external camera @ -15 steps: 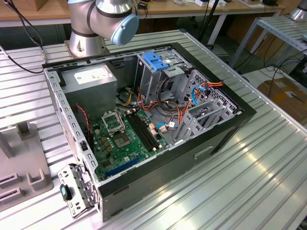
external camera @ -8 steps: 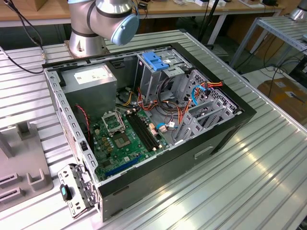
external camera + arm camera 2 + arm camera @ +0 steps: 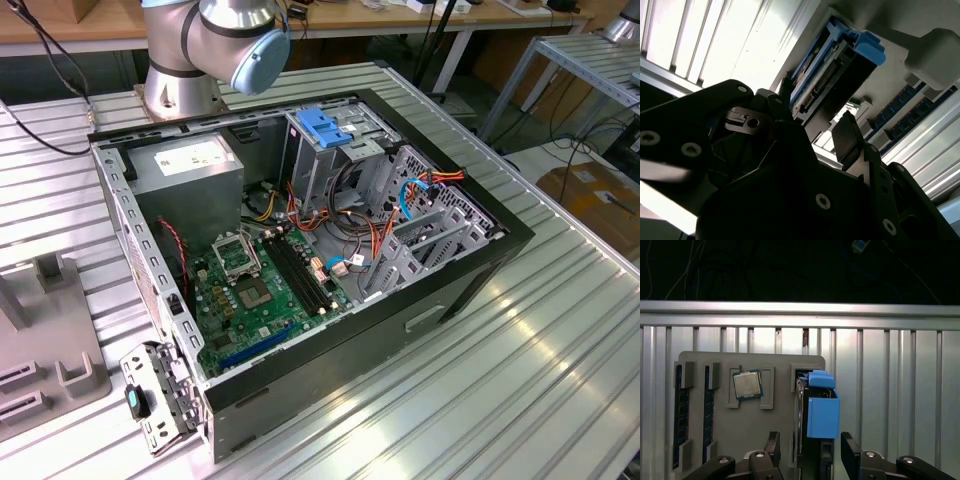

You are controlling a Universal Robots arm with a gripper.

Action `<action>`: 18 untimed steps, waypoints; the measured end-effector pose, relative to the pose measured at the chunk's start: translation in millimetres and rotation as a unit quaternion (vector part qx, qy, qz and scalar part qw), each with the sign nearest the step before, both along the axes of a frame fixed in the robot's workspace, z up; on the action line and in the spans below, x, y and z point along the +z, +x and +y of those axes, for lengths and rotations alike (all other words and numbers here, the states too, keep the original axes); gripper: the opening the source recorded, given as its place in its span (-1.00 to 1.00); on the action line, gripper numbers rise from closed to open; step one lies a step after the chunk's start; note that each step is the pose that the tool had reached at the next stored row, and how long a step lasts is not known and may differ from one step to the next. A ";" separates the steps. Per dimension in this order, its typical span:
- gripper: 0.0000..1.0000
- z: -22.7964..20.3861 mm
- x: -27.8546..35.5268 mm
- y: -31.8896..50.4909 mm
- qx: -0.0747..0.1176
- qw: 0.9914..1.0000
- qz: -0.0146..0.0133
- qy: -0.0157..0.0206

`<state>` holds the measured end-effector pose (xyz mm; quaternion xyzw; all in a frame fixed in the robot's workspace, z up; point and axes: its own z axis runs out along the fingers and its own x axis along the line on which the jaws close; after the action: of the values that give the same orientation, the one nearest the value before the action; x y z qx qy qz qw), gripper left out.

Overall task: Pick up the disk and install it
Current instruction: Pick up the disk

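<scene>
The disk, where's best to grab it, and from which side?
Probably pinch the disk across its broad flat faces, under the blue end tab. It stands on edge in the grey holder with that end free, so come from that end, open gripper straddling it.

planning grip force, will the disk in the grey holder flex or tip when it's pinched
Probably stiff: the disk is a dark slab in a blue plastic carrier. It stands on edge in the grey holder, so a sideways nudge might tilt it. The smooth plastic may slip in the gripper.
</scene>
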<state>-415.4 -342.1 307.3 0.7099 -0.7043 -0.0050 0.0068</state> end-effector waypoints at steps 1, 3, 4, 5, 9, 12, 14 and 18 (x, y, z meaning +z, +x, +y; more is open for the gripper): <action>0.20 0.7 -0.1 0.0 0.000 1.000 0.000 0.000; 0.20 2.6 -0.1 0.0 0.000 1.000 0.000 0.000; 0.20 3.8 -0.2 0.0 0.000 1.000 0.000 0.000; 0.20 4.5 -0.2 0.0 0.000 1.000 0.000 0.000; 0.20 4.7 -1.8 0.0 0.000 1.000 0.000 0.000; 0.20 4.7 -2.0 0.0 0.000 1.000 0.000 0.000; 0.20 4.7 -2.0 0.0 0.000 1.000 0.000 0.000; 0.20 4.7 -2.1 0.0 0.000 1.000 0.000 0.000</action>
<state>-415.4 -337.3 305.2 0.7099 -0.7042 -0.0050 0.0068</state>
